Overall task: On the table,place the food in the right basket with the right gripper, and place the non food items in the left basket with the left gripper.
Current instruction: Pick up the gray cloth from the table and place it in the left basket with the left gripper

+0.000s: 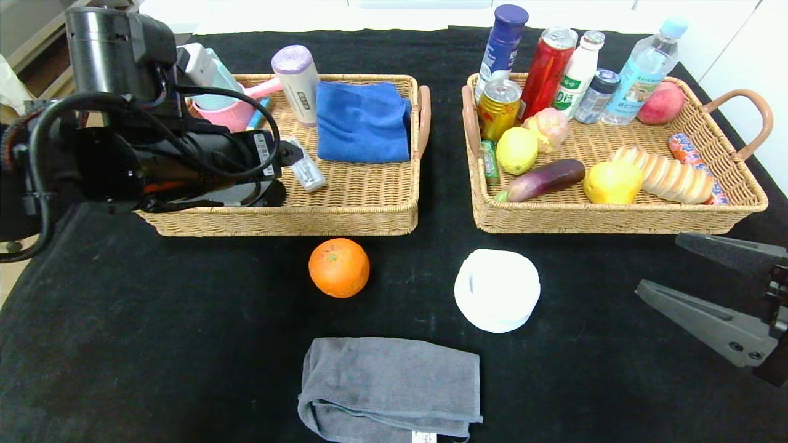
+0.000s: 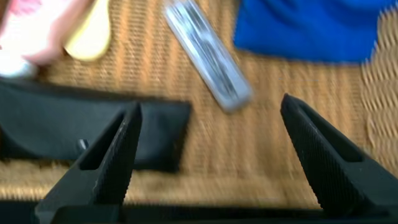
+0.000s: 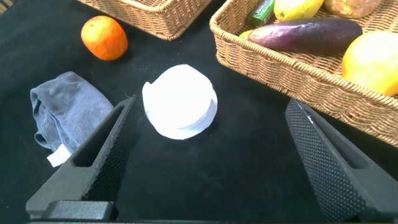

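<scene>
My left gripper (image 2: 209,107) is open and empty over the left basket (image 1: 283,224); in the head view my left arm (image 1: 154,154) hides it. The clear tool case (image 1: 305,169) lies on the basket floor just beyond the fingertips, as the left wrist view (image 2: 205,53) shows. My right gripper (image 1: 657,264) is open and empty low over the black table (image 1: 585,369), right of the white roll (image 1: 497,298). The orange (image 1: 338,267) and the grey towel (image 1: 391,387) lie on the table. The pear (image 1: 612,183) and bread loaf (image 1: 671,175) lie in the right basket (image 1: 615,221).
The left basket also holds a blue cloth (image 1: 363,120), a pink item (image 1: 231,111) and a black flat object (image 2: 74,130). The right basket holds a lemon (image 1: 517,149), an eggplant (image 1: 548,178), cans and bottles (image 1: 554,67) at the back.
</scene>
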Robot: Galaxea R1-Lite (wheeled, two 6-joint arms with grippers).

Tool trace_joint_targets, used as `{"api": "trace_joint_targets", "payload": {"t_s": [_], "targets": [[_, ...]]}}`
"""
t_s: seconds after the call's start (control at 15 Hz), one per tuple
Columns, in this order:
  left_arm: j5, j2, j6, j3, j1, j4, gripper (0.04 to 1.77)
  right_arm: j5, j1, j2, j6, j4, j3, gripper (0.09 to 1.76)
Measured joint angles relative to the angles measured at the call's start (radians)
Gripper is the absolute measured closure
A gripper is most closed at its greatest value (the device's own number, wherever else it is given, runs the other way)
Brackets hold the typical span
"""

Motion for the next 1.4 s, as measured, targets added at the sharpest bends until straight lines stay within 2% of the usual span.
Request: {"api": "trace_joint_targets", "payload": {"t_s": [0.2, 0.4, 0.8, 1.07, 1.4], "targets": [[-0.025, -0.101, 0.000, 0.079, -0.109, 0.191, 0.16, 0.000, 0.000, 0.000, 0.000, 0.000, 0.001, 0.14], [-0.096, -0.177, -0.010, 0.131, -0.187, 0.392, 0.14, 0.000, 0.002, 0.000, -0.001, 0.001, 0.001, 0.14], [-0.090, -0.204, -0.085, 0.221, -0.321, 0.431, 0.12, 0.000, 0.001, 0.000, -0.014, 0.002, 0.004, 0.14], [-0.045, -0.181, -0.097, 0.262, -0.413, 0.465, 0.11, 0.000, 0.005, 0.001, -0.015, 0.002, 0.007, 0.14], [0.009, -0.107, -0.169, 0.255, -0.482, 0.466, 0.10, 0.000, 0.007, 0.001, -0.015, 0.002, 0.009, 0.14]]}}
